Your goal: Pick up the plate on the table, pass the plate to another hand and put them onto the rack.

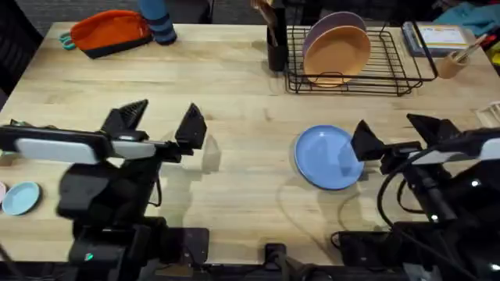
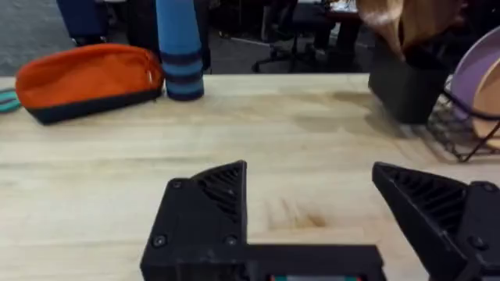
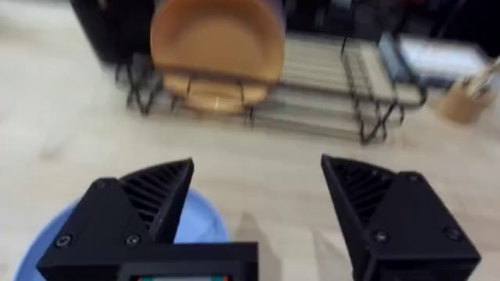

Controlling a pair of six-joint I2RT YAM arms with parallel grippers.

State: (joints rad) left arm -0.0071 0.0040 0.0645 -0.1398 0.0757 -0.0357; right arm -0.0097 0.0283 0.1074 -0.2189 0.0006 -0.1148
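The light-blue plate (image 1: 326,156) lies flat on the wooden table (image 1: 242,94), right of centre; part of the plate (image 3: 195,226) shows behind one finger in the right wrist view. My right gripper (image 1: 394,133) hovers open at the plate's right edge, one finger over its rim, nothing between the fingers (image 3: 148,199). My left gripper (image 1: 162,121) is open and empty above bare wood on the left; its fingers (image 2: 207,203) frame only tabletop. The black wire rack (image 1: 391,66) stands at the back right, holding an orange plate (image 1: 337,53) and a purple plate (image 1: 332,25) upright.
An orange pouch (image 1: 109,33) and a blue cylinder (image 1: 158,19) sit at the back left. A black utensil holder (image 1: 276,43) stands left of the rack. A small light-blue dish (image 1: 20,197) lies at the left edge. Books and a cup (image 1: 451,62) sit beyond the rack.
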